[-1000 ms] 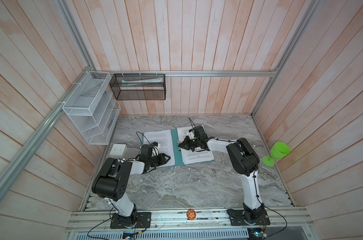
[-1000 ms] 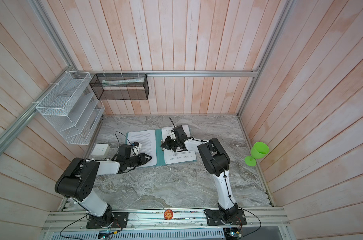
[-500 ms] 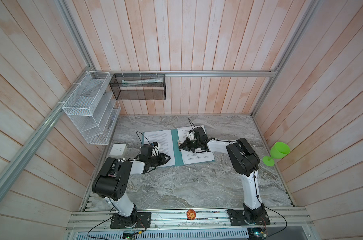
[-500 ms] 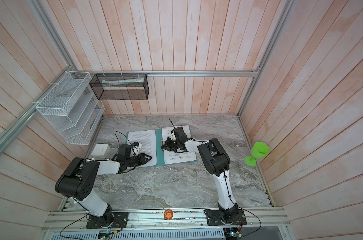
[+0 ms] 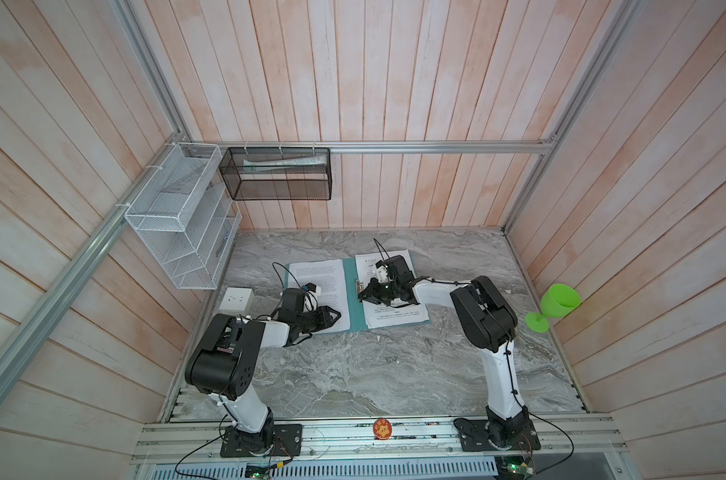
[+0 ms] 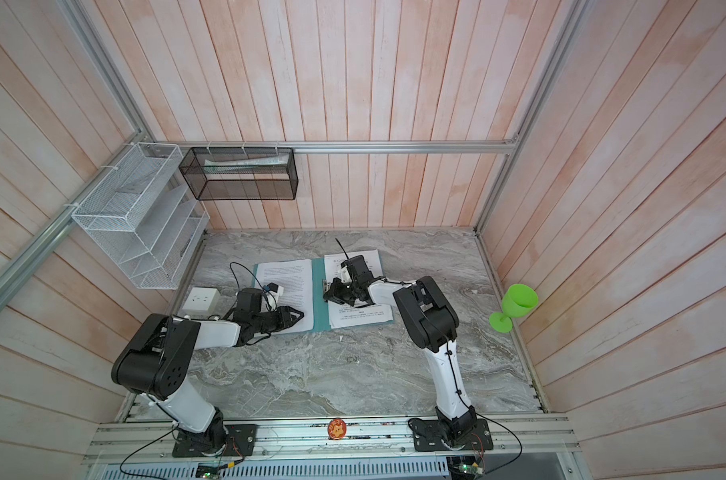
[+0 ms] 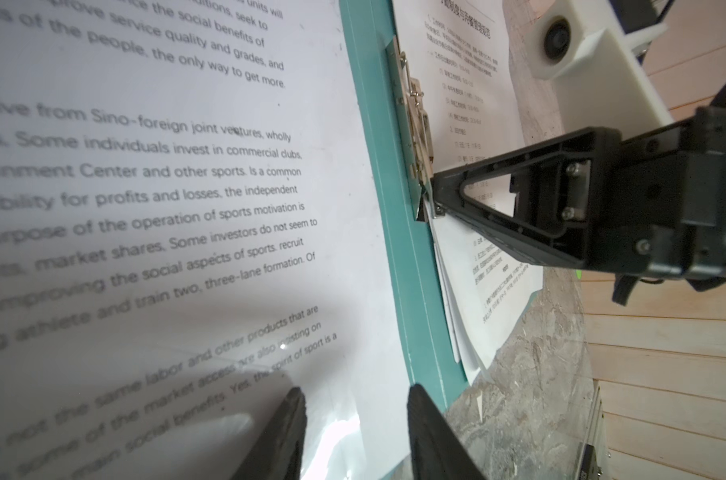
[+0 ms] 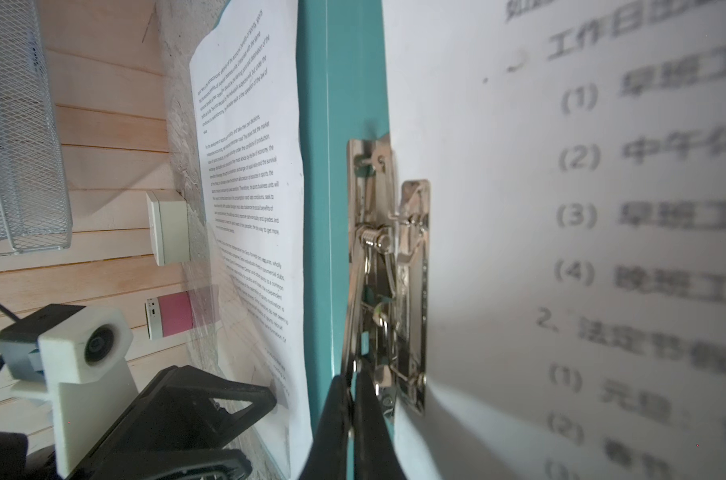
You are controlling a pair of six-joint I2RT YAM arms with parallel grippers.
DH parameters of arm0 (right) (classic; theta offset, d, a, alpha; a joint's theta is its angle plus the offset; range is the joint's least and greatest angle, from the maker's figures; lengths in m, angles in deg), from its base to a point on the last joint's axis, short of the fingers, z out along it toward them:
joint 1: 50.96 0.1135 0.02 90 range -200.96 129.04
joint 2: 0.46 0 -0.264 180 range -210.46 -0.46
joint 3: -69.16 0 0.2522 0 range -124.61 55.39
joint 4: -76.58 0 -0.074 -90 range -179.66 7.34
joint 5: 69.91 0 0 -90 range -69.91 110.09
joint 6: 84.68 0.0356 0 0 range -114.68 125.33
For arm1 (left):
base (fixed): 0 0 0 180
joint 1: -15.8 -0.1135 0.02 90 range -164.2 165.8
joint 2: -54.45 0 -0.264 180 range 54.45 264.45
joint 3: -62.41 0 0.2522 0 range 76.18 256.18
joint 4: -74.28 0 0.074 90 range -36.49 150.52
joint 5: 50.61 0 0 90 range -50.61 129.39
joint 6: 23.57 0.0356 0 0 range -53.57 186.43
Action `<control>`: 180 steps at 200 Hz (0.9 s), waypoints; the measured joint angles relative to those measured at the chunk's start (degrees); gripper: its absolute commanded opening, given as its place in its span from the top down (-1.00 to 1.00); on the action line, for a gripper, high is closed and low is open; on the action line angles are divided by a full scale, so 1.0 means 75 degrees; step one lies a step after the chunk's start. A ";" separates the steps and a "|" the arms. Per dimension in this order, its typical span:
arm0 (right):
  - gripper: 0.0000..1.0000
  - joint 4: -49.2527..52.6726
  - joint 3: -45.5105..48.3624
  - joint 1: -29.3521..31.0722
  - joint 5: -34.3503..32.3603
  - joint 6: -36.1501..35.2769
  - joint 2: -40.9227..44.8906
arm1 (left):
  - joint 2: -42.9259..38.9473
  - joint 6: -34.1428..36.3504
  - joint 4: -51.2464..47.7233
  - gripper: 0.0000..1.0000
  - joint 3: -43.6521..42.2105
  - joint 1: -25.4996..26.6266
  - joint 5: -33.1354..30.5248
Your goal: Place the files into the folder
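Note:
The teal folder (image 5: 351,291) lies open on the marble table in both top views. A white printed sheet (image 5: 316,275) covers its left half. More files (image 5: 396,319), a loose stack of sheets, lie on its right half beside the metal clip (image 8: 411,270) at the spine. My right gripper (image 8: 353,376) is shut on the end of the clip's thin lever (image 8: 350,266). In a top view the right gripper (image 5: 360,296) sits at the spine. My left gripper (image 7: 355,401) is open low over the near corner of the left sheet, with only paper under its fingers (image 7: 288,419).
A white socket block (image 5: 236,300) sits left of the folder by the wall. A white wire rack (image 5: 182,232) and a black mesh basket (image 5: 278,174) hang on the walls. A green goblet (image 5: 554,305) stands at the right edge. A small pink and white block (image 8: 168,316) shows beyond the left sheet.

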 measured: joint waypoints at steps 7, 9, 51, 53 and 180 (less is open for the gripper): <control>1.00 0.0017 -0.0012 0.0003 -0.0023 -0.0035 0.0000 | 0.0006 0.0000 0.0003 0.13 0.0003 0.0000 -0.0003; 1.00 0.0023 -0.0017 0.0003 -0.0032 -0.0050 0.0000 | 0.0009 0.0000 0.0003 0.13 0.0006 0.0000 -0.0003; 1.00 0.0041 0.0003 -0.0006 -0.0242 -0.0213 0.0006 | 0.0087 -0.0003 -0.0003 0.14 0.0090 -0.0006 -0.0006; 1.00 0.0035 0.0006 -0.0006 -0.0248 -0.0216 0.0009 | 0.0087 -0.0003 -0.0006 0.14 0.0093 -0.0006 -0.0006; 1.00 0.0393 -0.0516 0.0408 -0.1495 -0.0376 -0.0189 | 0.0297 -0.0006 0.0000 0.15 0.0312 -0.0038 -0.0003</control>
